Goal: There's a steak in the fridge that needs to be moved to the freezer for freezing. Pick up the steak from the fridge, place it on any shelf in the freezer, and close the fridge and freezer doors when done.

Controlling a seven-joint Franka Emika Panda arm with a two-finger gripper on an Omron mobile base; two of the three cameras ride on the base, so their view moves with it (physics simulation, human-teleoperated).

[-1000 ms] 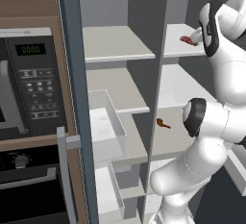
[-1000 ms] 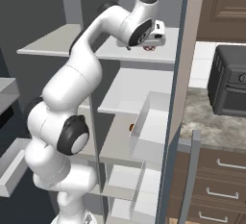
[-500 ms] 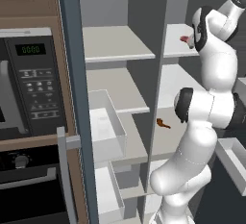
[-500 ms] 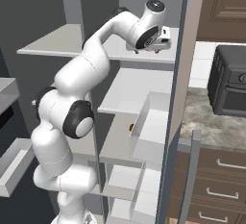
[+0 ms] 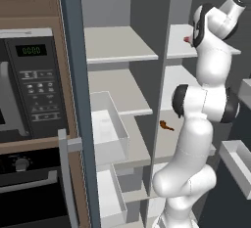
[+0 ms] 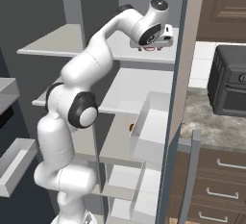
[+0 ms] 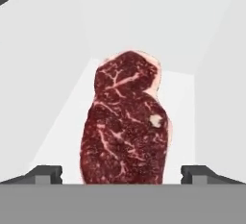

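Note:
The steak [image 7: 126, 127], dark red with pale marbling, lies flat on a white shelf, and a sliver of steak [image 5: 187, 39] shows beside the hand. It rests on the top shelf [image 5: 176, 46] of the fridge, the right-hand compartment. My gripper [image 7: 122, 172] is open, one fingertip on each side of the steak's near end with a gap to each. In the right base view the gripper [image 6: 152, 48] hangs just over that shelf [image 6: 120, 50]. The freezer [image 5: 117, 43] is the left compartment. Both doors stand open: the left door [image 5: 73, 75] and the right door [image 6: 180, 74].
A small brown drumstick-like item [image 5: 166, 125] lies on a lower fridge shelf. Clear door bins [image 5: 105, 124] [image 6: 153, 127] jut out on both sides of my arm. A microwave [image 5: 34, 80] sits left of the unit, and a dark appliance [image 6: 230, 83] on the right counter.
The arm has stretched upward and the hand has gone deeper over the top fridge shelf, closer to the steak. The steak has not moved and the jaws stay wide.

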